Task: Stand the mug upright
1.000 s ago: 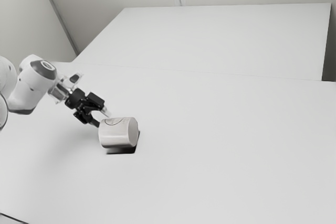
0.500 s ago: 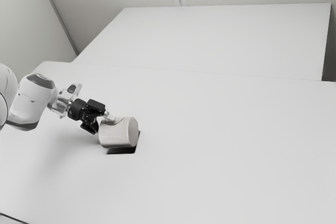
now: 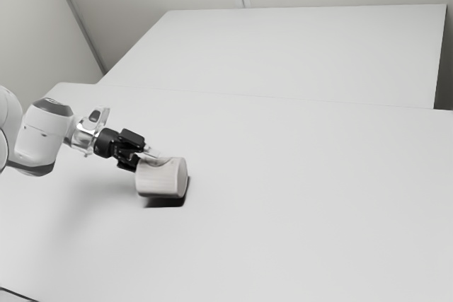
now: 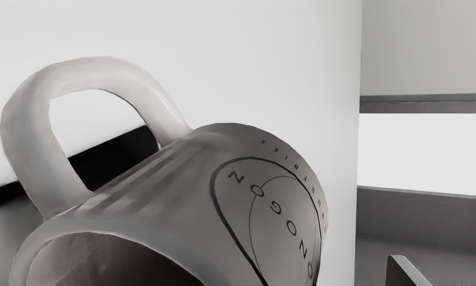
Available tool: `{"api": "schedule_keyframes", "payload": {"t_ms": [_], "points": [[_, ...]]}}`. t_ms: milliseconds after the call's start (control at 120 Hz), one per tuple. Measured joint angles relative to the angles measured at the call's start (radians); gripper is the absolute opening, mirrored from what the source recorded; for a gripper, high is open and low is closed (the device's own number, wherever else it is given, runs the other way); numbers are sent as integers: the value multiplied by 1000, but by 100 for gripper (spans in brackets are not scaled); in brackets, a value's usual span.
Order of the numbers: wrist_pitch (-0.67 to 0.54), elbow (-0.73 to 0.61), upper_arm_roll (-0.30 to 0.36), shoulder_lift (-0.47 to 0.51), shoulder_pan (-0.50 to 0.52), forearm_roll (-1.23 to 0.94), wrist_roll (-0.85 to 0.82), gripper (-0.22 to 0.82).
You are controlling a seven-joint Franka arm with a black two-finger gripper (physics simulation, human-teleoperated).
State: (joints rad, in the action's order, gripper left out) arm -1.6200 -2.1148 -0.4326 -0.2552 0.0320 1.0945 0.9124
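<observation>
Pale mug [image 3: 162, 178], dark printed lettering

Mug [image 3: 161, 180], lying on its side, blocks low passage ahead of gripper [image 3: 144, 160]. Handle [image 4: 25, 143] juts from its wall, gap through the loop. Passing room over tabletop [image 3: 304, 196], toward the exterior view's right of mug

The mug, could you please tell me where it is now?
In the exterior view, the mug is left of centre, on its side by its shadow on the table, with the gripper at its open end.
</observation>
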Motion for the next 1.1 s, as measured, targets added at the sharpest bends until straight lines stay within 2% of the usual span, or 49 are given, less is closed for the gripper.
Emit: {"api": "schedule_keyframes", "payload": {"t_ms": [125, 267, 525, 808, 983, 1100], "points": [[9, -12, 0, 0, 0, 17, 14, 5], [13, -21, 0, 0, 0, 32, 28, -7], [15, -33, 0, 9, 0, 59, 48, -14], [-6, -35, 1, 58, 0, 78, 61, -16], [-188, -23, 35, 126, -61, 35, -5, -17], [-331, -25, 44, 195, -120, -108, -93, -17]]}}
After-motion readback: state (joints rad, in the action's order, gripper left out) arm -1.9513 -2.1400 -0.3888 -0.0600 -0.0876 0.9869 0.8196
